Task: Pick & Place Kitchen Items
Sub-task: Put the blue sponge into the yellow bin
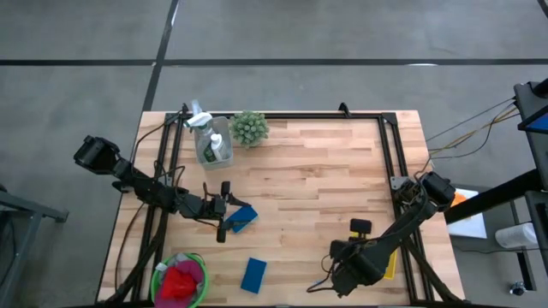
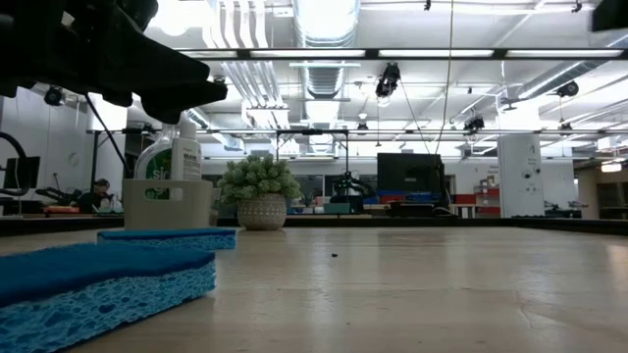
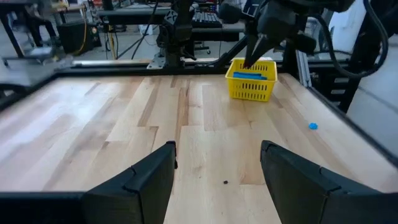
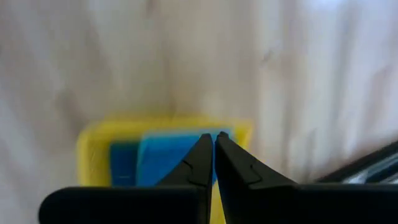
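A flat blue sponge (image 1: 243, 218) lies on the wooden table just ahead of my left gripper (image 1: 224, 210). That gripper stands open above the table with nothing between its fingers (image 3: 217, 149). A second blue sponge (image 1: 253, 275) lies near the front edge. My right gripper (image 4: 214, 140) is shut and points down over a yellow basket (image 4: 93, 149). A blue sponge (image 4: 161, 155) lies in that basket. The left wrist view shows the same basket (image 3: 252, 79) with the right gripper (image 3: 249, 61) above it. Clear bottles (image 1: 211, 141) stand in a holder at the far left.
A small potted plant (image 1: 249, 128) stands beside the bottle holder (image 2: 167, 203). At the front left corner a green bowl (image 1: 159, 275) holds a red cloth (image 1: 178, 281). A black frame (image 1: 390, 154) runs along the table's edges. A small blue crumb (image 3: 313, 126) lies near the basket.
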Robot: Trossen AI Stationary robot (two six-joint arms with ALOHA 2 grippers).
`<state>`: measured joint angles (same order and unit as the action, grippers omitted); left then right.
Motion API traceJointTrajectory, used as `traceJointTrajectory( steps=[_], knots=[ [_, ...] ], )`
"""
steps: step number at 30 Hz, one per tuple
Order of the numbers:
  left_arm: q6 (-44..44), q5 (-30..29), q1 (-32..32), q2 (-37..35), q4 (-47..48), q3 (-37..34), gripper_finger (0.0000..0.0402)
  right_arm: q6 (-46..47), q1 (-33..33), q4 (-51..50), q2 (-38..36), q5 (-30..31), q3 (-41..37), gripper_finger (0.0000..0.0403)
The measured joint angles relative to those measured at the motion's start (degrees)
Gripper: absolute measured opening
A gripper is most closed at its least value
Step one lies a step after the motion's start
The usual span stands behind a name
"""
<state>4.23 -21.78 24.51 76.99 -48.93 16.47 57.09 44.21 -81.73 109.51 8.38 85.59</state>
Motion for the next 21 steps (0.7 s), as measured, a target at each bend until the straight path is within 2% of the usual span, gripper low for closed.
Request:
traceJointTrajectory(
  steps=[5,8,11,15,21],
  knots=[
    [9.18,4.22,-0.02,0.00,2.51,0.08,0.0236,-0.26,0.63,3.86,-0.63,21.26,1.54,0.0017],
    [13.48,4.93,0.00,0.00,9.57,1.95,0.0236,-4.14,1.58,11.32,-0.94,32.83,1.50,0.0017],
    [14.99,4.92,0.02,0.00,18.93,5.43,0.0236,-6.96,2.12,17.33,-0.94,41.77,1.50,0.0021],
    [15.81,4.92,0.02,0.00,33.07,11.78,0.0236,-9.76,2.49,21.23,-1.02,46.15,1.46,0.0062],
    [21.76,3.79,-0.04,0.09,56.16,19.58,0.0236,-10.62,3.29,21.25,-1.01,47.28,1.38,0.0189]
  ],
)
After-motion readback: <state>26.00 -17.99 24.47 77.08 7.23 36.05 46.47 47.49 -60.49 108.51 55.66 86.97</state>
